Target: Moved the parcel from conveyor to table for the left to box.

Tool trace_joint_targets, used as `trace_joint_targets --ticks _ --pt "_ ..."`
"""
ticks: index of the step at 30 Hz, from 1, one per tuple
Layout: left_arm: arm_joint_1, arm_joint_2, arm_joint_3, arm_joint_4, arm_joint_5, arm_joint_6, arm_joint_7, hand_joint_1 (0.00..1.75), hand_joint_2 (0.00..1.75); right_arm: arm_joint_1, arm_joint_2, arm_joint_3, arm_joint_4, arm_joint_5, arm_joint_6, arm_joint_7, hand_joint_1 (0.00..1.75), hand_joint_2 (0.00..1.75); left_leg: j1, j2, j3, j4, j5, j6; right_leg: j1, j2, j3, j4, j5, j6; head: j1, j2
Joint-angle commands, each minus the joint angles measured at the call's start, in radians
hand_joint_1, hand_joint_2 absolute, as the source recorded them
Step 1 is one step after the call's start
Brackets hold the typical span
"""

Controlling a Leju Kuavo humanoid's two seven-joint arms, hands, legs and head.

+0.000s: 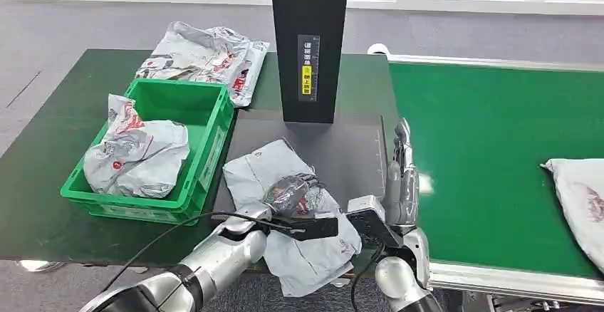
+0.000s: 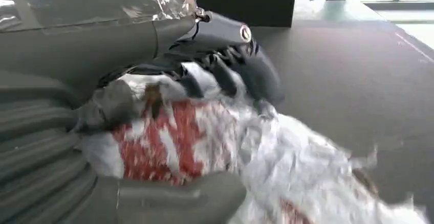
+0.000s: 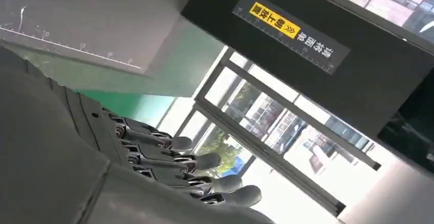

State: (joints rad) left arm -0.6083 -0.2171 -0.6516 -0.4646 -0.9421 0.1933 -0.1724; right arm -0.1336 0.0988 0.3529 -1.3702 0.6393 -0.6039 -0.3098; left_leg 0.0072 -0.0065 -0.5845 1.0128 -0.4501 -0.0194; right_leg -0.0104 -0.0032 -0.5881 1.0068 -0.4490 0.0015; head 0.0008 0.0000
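A grey plastic parcel [image 1: 299, 216] with red print lies on the dark table [image 1: 64, 123] near its front edge, between the green crate and the conveyor. My left hand [image 1: 288, 192] closes on its crumpled middle; the left wrist view shows the dark fingers [image 2: 230, 68] and thumb wrapped around the bag [image 2: 215, 142]. My right hand [image 1: 401, 177] stands upright and empty at the table's edge beside the conveyor, fingers straight [image 3: 204, 175]. The green crate [image 1: 208, 149] at the left holds another grey parcel [image 1: 135, 155].
A tall black post [image 1: 309, 41] stands behind the parcel. Another grey bag [image 1: 206, 57] lies behind the crate. The green conveyor belt [image 1: 491, 148] runs on the right, with one more parcel [image 1: 580, 198] at its right edge.
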Motion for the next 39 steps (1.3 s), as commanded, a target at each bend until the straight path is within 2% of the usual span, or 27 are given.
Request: trace_joint_targets --ticks 1,4,6,7,8,9,11,13,17,20,21,22,24,31,32,33,35,36,37,39 --pt "0.037 0.034 0.062 -0.026 -0.067 -0.001 -0.025 1.75 1.75 0.038 -0.004 -0.070 -0.032 0.010 0.032 0.011 0.00 0.00 0.000 0.002 0.000 -0.003 0.001 0.001 0.000 0.001 -0.001 -0.003 0.002 0.000 0.000 0.000" --pt "0.027 0.047 0.103 -0.062 -0.093 0.020 -0.035 1.75 1.75 0.055 -0.001 -0.084 -0.045 0.013 0.045 0.013 0.00 0.00 0.000 0.002 0.000 -0.002 0.000 0.000 0.000 0.002 0.000 -0.001 0.001 0.000 0.000 0.000" --pt "0.025 0.054 0.159 -0.117 -0.114 0.100 -0.037 1.75 1.75 0.069 0.000 -0.092 -0.055 0.013 0.047 0.010 0.00 0.00 0.000 0.001 0.000 -0.001 0.000 0.000 0.000 0.001 -0.001 -0.001 0.001 0.000 0.000 0.000" --pt "0.029 0.060 0.193 -0.167 -0.115 0.213 -0.027 1.75 1.75 0.074 0.001 -0.094 -0.059 0.004 0.048 0.006 0.00 0.00 0.000 0.002 -0.001 -0.002 0.001 0.000 0.000 0.002 -0.001 -0.002 0.001 0.000 0.000 0.000" --pt "0.013 0.068 0.212 -0.183 -0.111 0.224 -0.028 1.75 1.75 0.079 0.001 -0.096 -0.061 -0.001 0.046 0.002 0.00 0.00 0.000 0.002 -0.001 -0.001 0.000 0.000 0.000 0.002 -0.002 -0.001 0.001 0.000 0.000 0.000" --pt "0.011 0.083 0.256 -0.263 -0.106 0.322 -0.034 1.75 1.75 0.086 -0.002 -0.097 -0.066 -0.017 0.038 -0.009 0.00 0.00 0.001 0.002 -0.002 -0.001 0.000 0.000 0.001 0.002 -0.003 -0.001 0.001 0.000 0.000 0.000" --pt "0.001 0.114 0.297 -0.366 -0.106 0.295 -0.029 1.75 1.75 0.093 -0.011 -0.098 -0.068 -0.044 0.030 -0.020 0.00 0.00 0.001 0.001 -0.005 0.000 0.001 0.000 0.001 0.002 -0.005 0.000 0.001 -0.001 0.000 0.000" --pt "-0.015 0.139 0.292 -0.379 -0.153 0.231 -0.008 1.75 1.75 0.089 -0.015 -0.097 -0.062 -0.069 0.042 -0.027 0.00 0.00 0.001 0.001 -0.007 0.001 0.000 0.000 0.001 0.002 -0.008 0.000 0.001 -0.001 0.000 0.000" --pt "-0.056 0.160 0.322 -0.327 -0.199 0.347 0.013 1.75 1.75 0.084 -0.010 -0.104 -0.059 -0.074 0.037 -0.029 0.00 0.00 0.001 0.003 -0.005 -0.001 0.001 0.000 0.001 0.004 -0.007 -0.001 0.001 -0.001 0.000 0.000" --pt "-0.071 0.194 0.367 -0.389 -0.216 0.477 0.033 1.75 1.75 0.090 -0.012 -0.102 -0.066 -0.084 0.032 -0.037 0.00 0.00 0.001 0.003 -0.007 0.000 0.000 -0.001 0.001 0.004 -0.009 0.000 0.001 -0.001 0.000 0.000" --pt "-0.049 0.216 0.430 -0.508 -0.321 0.505 0.087 1.75 1.75 0.087 -0.014 -0.099 -0.062 -0.101 0.029 -0.043 0.00 0.00 0.001 0.003 -0.007 0.000 0.001 0.000 0.001 0.004 -0.008 -0.001 0.001 -0.001 0.000 0.000" --pt "-0.058 0.226 0.441 -0.496 -0.309 0.505 0.070 1.75 1.75 0.083 -0.016 -0.096 -0.056 -0.105 0.026 -0.044 0.00 0.00 0.001 0.004 -0.008 0.001 0.000 -0.001 0.001 0.004 -0.010 0.000 0.001 -0.001 0.000 0.000" --pt "-0.035 0.244 0.555 -0.615 -0.432 0.505 0.103 1.75 1.75 0.079 -0.018 -0.091 -0.046 -0.117 0.019 -0.050 0.00 0.00 0.001 0.005 -0.008 0.001 0.000 -0.001 0.001 0.006 -0.010 0.000 0.001 -0.001 0.000 0.000" --pt "-0.036 0.255 0.566 -0.611 -0.418 0.505 0.086 1.75 1.75 0.079 -0.018 -0.090 -0.043 -0.119 0.018 -0.051 0.00 0.00 0.001 0.005 -0.008 -0.001 0.001 -0.001 0.001 0.006 -0.010 -0.001 0.001 -0.001 0.000 0.000" --pt "-0.012 0.253 0.610 -0.670 -0.546 0.505 0.167 1.75 1.75 0.080 -0.020 -0.086 -0.042 -0.120 0.017 -0.051 0.00 0.00 0.001 0.004 -0.008 0.000 0.001 -0.001 0.001 0.006 -0.011 0.000 0.001 -0.001 0.000 0.000" --pt "-0.010 0.262 0.618 -0.668 -0.557 0.505 0.180 1.75 1.75 0.080 -0.020 -0.085 -0.041 -0.120 0.017 -0.051 0.00 0.00 0.001 0.004 -0.008 -0.001 0.001 0.000 0.001 0.005 -0.010 -0.001 0.001 -0.001 0.000 0.000" --pt "-0.026 0.320 0.656 -0.564 -0.629 0.505 0.295 1.75 1.75 0.082 -0.019 -0.081 -0.036 -0.123 0.016 -0.052 0.00 0.00 0.001 0.005 -0.009 0.000 0.000 -0.001 0.001 0.007 -0.011 0.000 0.001 -0.001 0.000 0.000" --pt "-0.025 0.335 0.673 -0.539 -0.621 0.505 0.301 1.75 1.75 0.084 -0.019 -0.080 -0.038 -0.125 0.016 -0.051 0.00 0.00 0.001 0.009 -0.006 -0.002 0.000 -0.001 0.000 0.011 -0.010 -0.001 0.002 -0.001 0.000 0.000" --pt "-0.017 0.355 0.689 -0.515 -0.629 0.505 0.315 1.75 1.75 0.086 -0.019 -0.078 -0.040 -0.127 0.015 -0.052 0.00 0.00 0.001 0.007 -0.008 -0.001 0.000 -0.001 0.001 0.009 -0.010 0.000 0.001 -0.001 0.000 0.000" --pt "-0.054 0.395 0.696 -0.338 -0.629 0.505 0.394 1.75 1.75 0.092 -0.027 -0.073 -0.047 -0.135 0.012 -0.052 0.00 0.00 0.001 0.010 -0.006 -0.003 0.000 -0.001 0.001 0.011 -0.009 -0.002 0.002 -0.001 0.000 0.000"
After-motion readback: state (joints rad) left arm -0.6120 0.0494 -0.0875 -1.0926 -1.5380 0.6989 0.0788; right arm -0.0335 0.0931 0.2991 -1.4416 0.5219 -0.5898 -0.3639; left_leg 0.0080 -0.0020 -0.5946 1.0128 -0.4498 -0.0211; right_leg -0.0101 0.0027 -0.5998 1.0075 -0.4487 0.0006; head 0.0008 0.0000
